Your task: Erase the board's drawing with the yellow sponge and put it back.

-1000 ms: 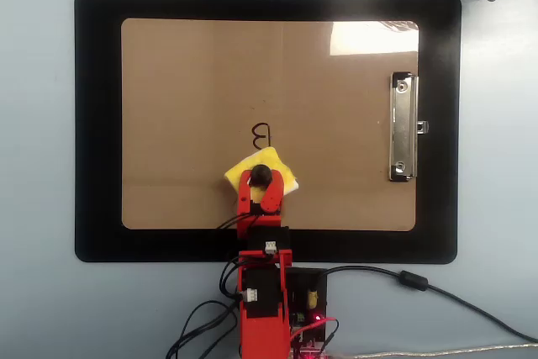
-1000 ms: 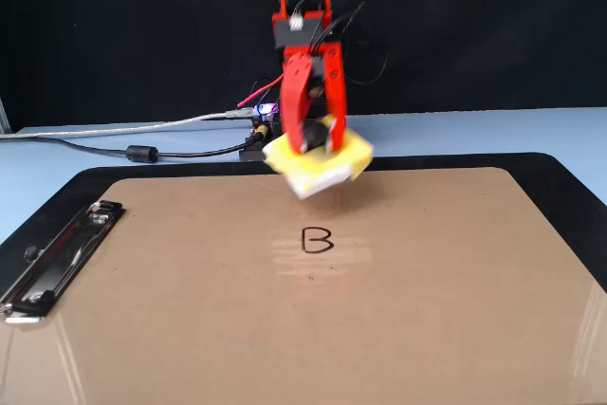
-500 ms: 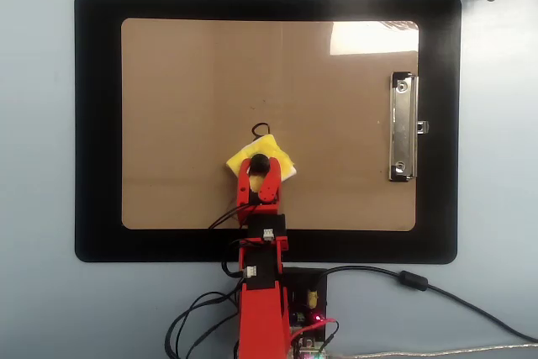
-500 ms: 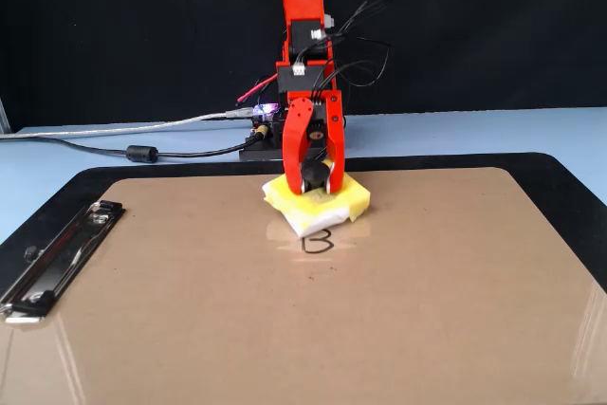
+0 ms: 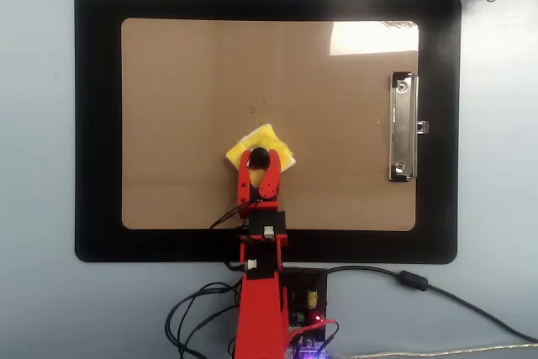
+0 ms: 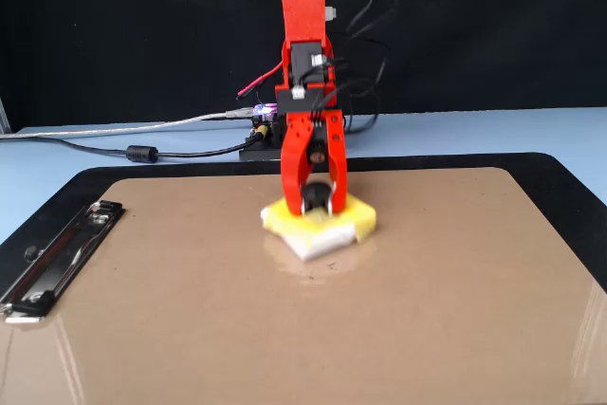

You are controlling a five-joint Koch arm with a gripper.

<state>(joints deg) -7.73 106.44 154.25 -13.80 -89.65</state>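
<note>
Your claw (image 6: 314, 202) is clamped on the black round knob (image 6: 314, 199) at the centre of the yellow sponge (image 6: 320, 225), both red jaws pinching it from either side. The sponge sits flat on the board (image 5: 168, 81), roughly mid-board toward the arm's side in the overhead view, and it covers the spot where the drawing would be; no mark shows around it in either view, so you cannot tell how much ink is left underneath.

Expect the sponge to be light and soft: it will likely squash under downward pressure and twist about the knob if you drag hard. The knob looks like the only firm hold, so keep your grip there. The board's glossy face will probably let the sponge slide easily, and the black mat (image 5: 97, 124) beneath should steady the board.
</note>
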